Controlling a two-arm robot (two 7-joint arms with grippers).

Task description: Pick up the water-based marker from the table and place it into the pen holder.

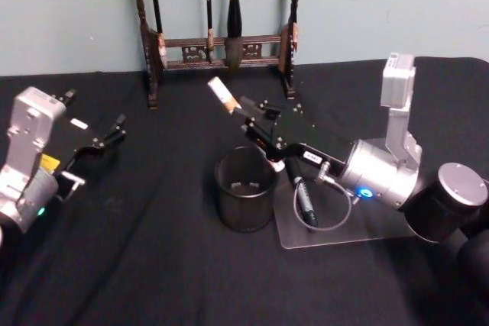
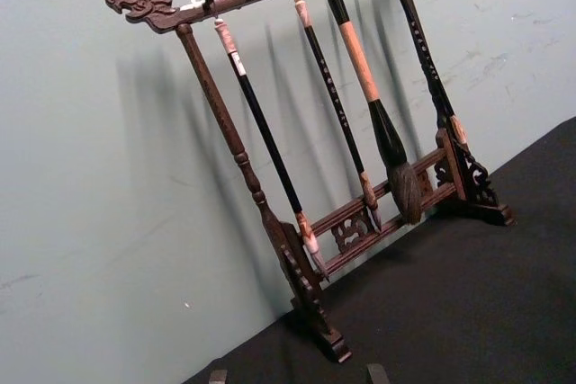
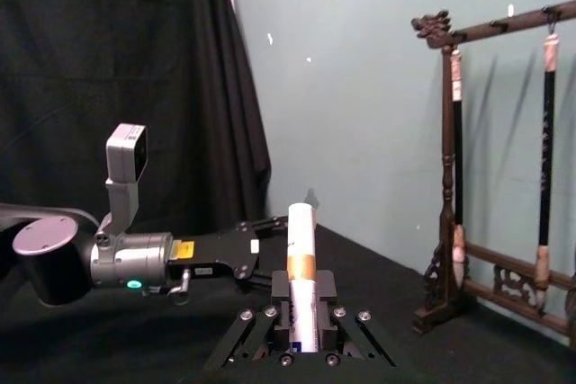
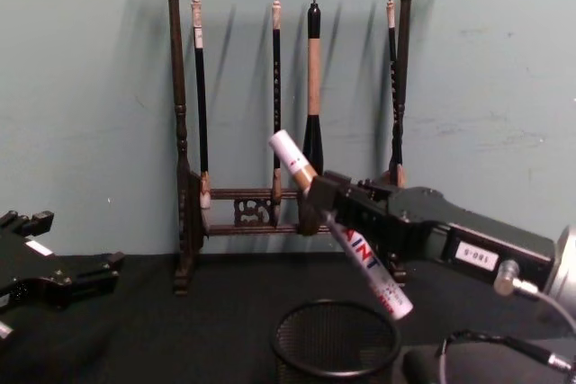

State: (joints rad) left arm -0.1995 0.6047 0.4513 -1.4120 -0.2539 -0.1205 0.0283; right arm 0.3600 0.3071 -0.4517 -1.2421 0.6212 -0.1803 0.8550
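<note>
On the white marker [image 4: 369,263] held in my right gripper [image 4: 317,200] I read the red capital letters "AINT". The small print after them is too fine for me. A white sticker [image 4: 474,257] on the gripper's black body shows dark digits, perhaps "180-5", but I cannot be sure.

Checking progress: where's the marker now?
Chest view: the marker sits tilted in the right gripper, lower end above the right rim of the pen holder; the left gripper idles far left.
</note>
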